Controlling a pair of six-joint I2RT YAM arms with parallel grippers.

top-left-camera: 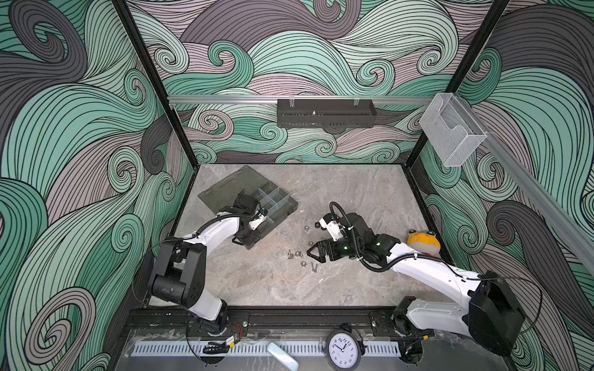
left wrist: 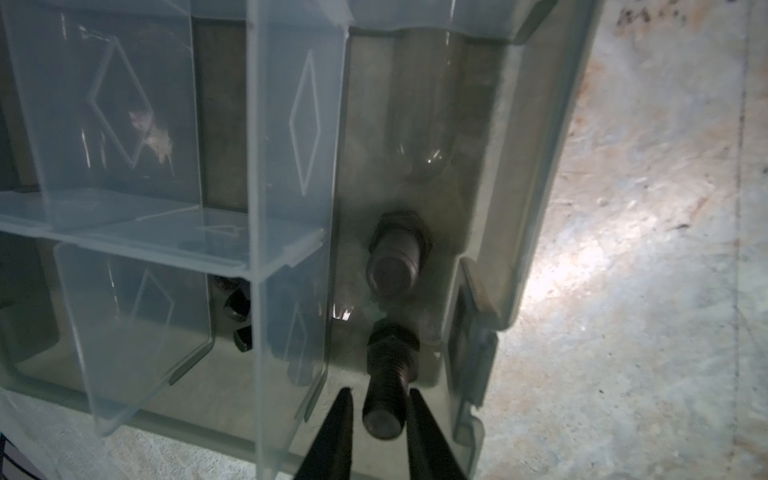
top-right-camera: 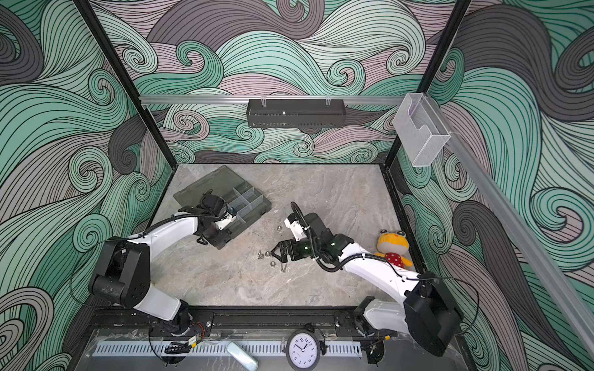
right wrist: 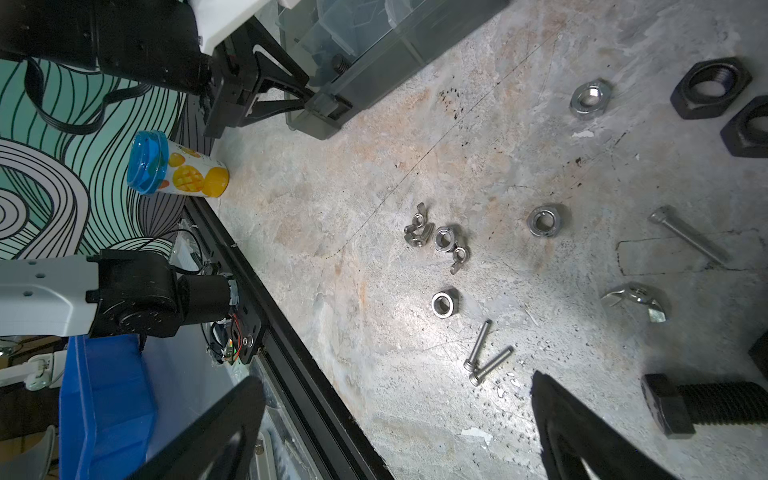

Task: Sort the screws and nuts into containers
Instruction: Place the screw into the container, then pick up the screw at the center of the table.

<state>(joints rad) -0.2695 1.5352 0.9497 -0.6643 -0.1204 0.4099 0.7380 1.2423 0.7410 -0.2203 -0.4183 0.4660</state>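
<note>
Screws (right wrist: 484, 353) and nuts (right wrist: 444, 303) mostly lie loose on the table (right wrist: 332, 187), a thick black bolt (right wrist: 715, 403) and two black nuts (right wrist: 710, 89) among the silver ones; the right end effector (right wrist: 397, 376) hovers wide open near them. Farther back, the organiser (top-left-camera: 283, 208) holds little: two black bolts (left wrist: 395, 257) in an edge compartment (left wrist: 415, 104), dark pieces (left wrist: 237, 307) next door. The left end effector (left wrist: 381, 390) flanks the nearer bolt (left wrist: 384, 415), fingers (left wrist: 340, 428) narrowly parted, seemingly off it. Sorting looks barely begun, most pieces left
</note>
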